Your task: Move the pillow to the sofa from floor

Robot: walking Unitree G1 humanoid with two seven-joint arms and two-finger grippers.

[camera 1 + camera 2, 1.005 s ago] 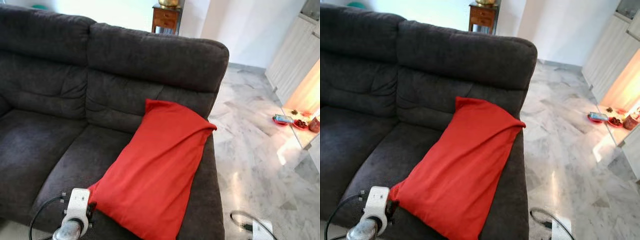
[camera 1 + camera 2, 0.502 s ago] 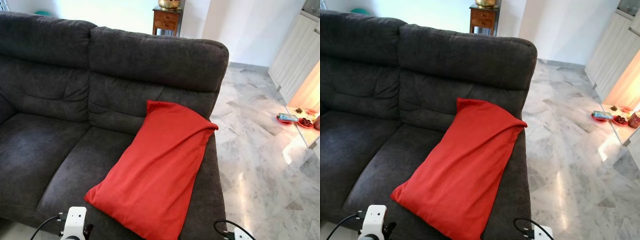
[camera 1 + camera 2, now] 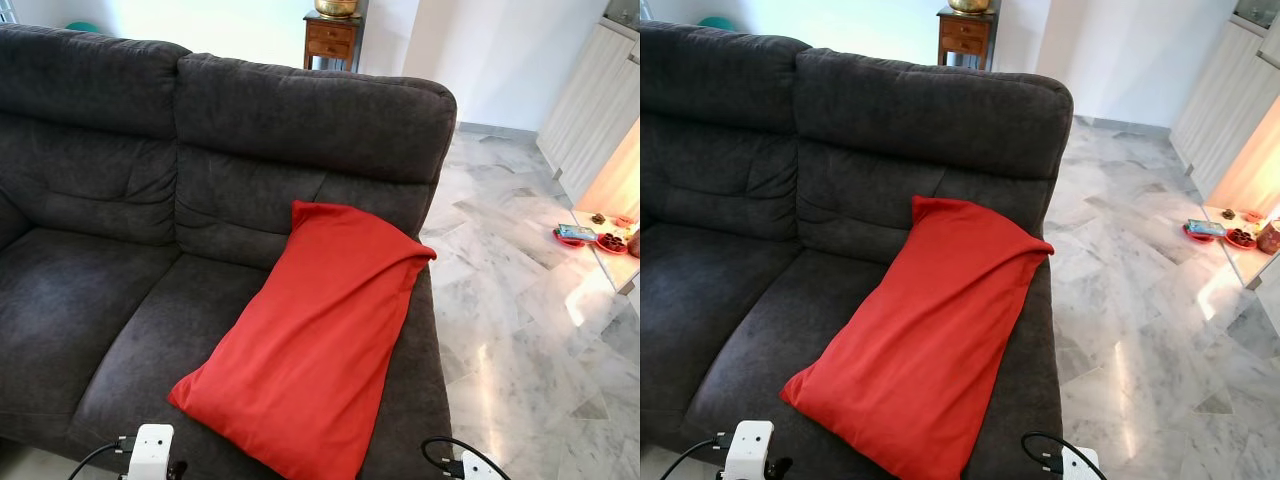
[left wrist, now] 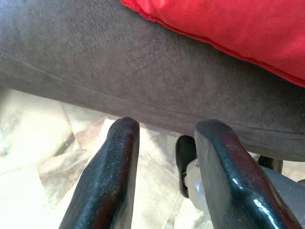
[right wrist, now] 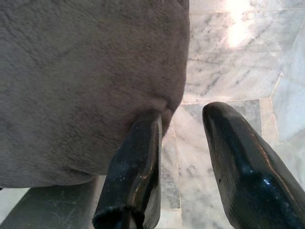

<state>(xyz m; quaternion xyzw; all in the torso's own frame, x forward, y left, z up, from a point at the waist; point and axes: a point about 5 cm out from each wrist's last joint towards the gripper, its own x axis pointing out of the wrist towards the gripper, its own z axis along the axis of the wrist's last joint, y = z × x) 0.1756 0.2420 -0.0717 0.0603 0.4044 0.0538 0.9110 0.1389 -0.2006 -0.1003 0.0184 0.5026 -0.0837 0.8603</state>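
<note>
The red rectangular fabric pillow [image 3: 315,340] lies slantwise on the right seat of the dark grey plush sofa [image 3: 120,200], its upper corner leaning against the backrest by the sofa's open right end. Below the seat's front edge, the left gripper [image 4: 164,131] hangs with its fingers spread and nothing between them. The right gripper [image 5: 183,117] is likewise parted and empty, beside the sofa's corner over the white marble floor [image 3: 510,320].

Left gripper [image 4: 164,143] in the lower frame, its two black fingers [image 4: 112,176] parted with a gap between. Beyond them, the dark grey sofa [image 4: 119,62] front edge crosses the frame; red pillow [image 4: 228,28] at upper right rests on it. Pale marble floor [image 4: 33,143] at lower left.
</note>
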